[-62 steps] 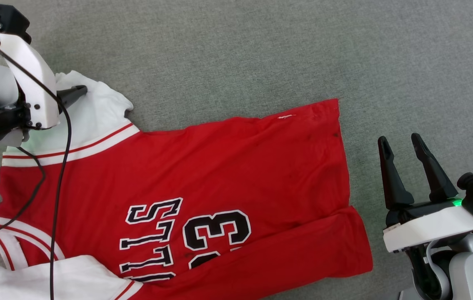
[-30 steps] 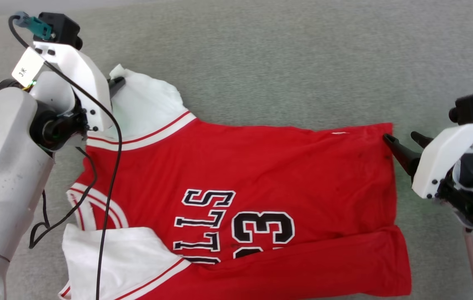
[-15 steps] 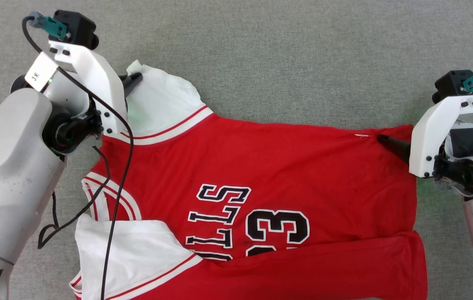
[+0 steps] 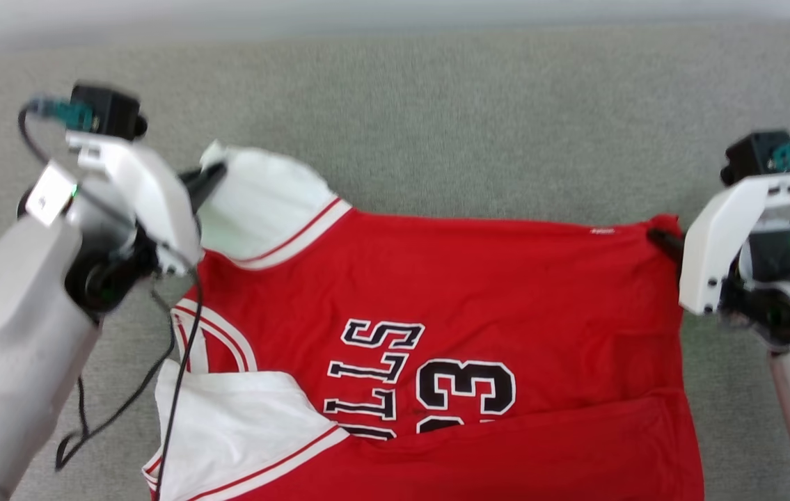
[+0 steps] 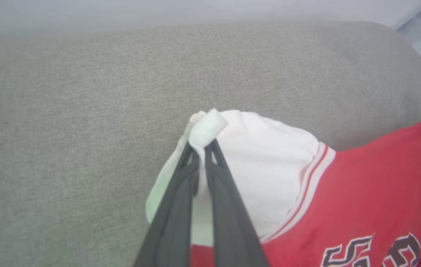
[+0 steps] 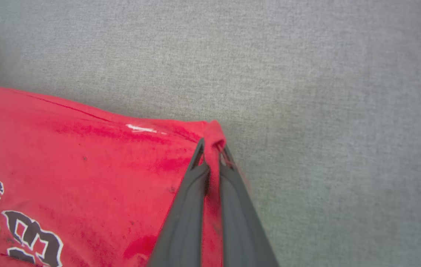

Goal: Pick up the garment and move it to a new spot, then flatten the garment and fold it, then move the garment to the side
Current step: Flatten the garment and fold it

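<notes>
**Head view.** A table [image 4: 436,104] covered in grey woven cloth takes up nearly the whole frame. A pale, blurred strip [image 4: 367,21] runs along the top edge beyond it; whether that is wall or floor is hard to say. The shirt [image 4: 506,292] lies spread across the centre and lower half, collar to the left and hem to the right, with its dark letters and numerals sideways in the lower middle. Its bottom edge is folded up over itself at lower right. One white sleeve [image 4: 262,202] is at upper left, and another lies folded in at lower left. The left tool [image 4: 208,179], at upper left, is closed on the tip of the upper sleeve. A black cable [image 4: 179,362] crosses in front of the collar. The right tool [image 4: 662,240], at the right, is mostly hidden behind its own bracket [image 4: 722,243], and its dark tip meets the shirt's upper hem corner.

**Left wrist view.** The left tool [image 5: 200,146] is narrow, pinching a bunched bit of white sleeve [image 5: 269,155] at centre. The red body of the shirt [image 5: 373,185] fills the lower right. The table [image 5: 65,111] shows a rounded corner at upper right, with pale ground past it.

**Right wrist view.** The right tool [image 6: 213,146] is narrow, clamped on the red hem corner of the shirt [image 6: 84,167], which fills the lower left. A small white mark [image 6: 141,128] sits near that edge. The bare grey table [image 6: 306,74] covers the top and right.
</notes>
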